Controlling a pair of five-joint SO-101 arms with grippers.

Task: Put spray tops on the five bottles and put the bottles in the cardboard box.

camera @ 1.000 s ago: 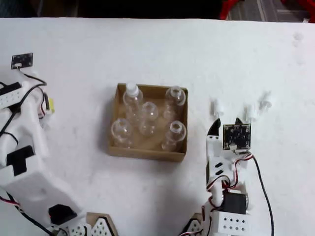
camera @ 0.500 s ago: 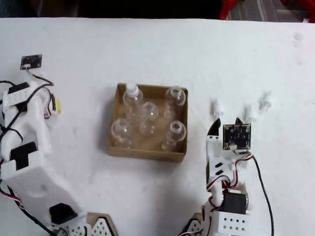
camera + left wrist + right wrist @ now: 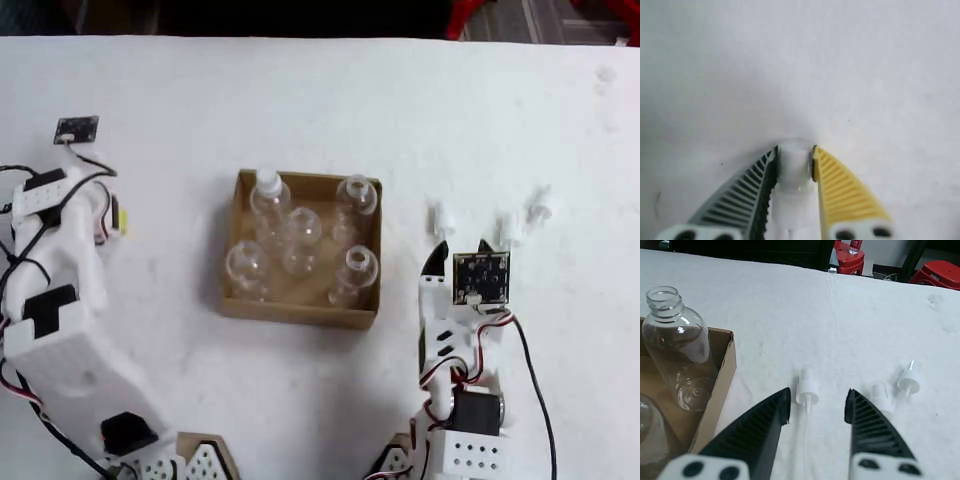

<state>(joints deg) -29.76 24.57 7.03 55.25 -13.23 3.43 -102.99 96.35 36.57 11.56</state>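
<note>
The left arm leans low over the desk [image 3: 300, 100]. Its end effector [image 3: 795, 151] pinches a white spray top [image 3: 791, 175] between grey and yellow fingers. The cardboard box [image 3: 300, 308], with five bottles [image 3: 300, 235] standing in it, sits well off to its side. The right end effector [image 3: 817, 395] rests low with its jaws spread. A loose spray top [image 3: 805, 386] lies just ahead between its tips, and two other tops [image 3: 880, 392] lie beside that.

White table surface [image 3: 180, 90] with a faintly textured covering, red stools [image 3: 847, 262] on the floor beyond its far edge
</note>
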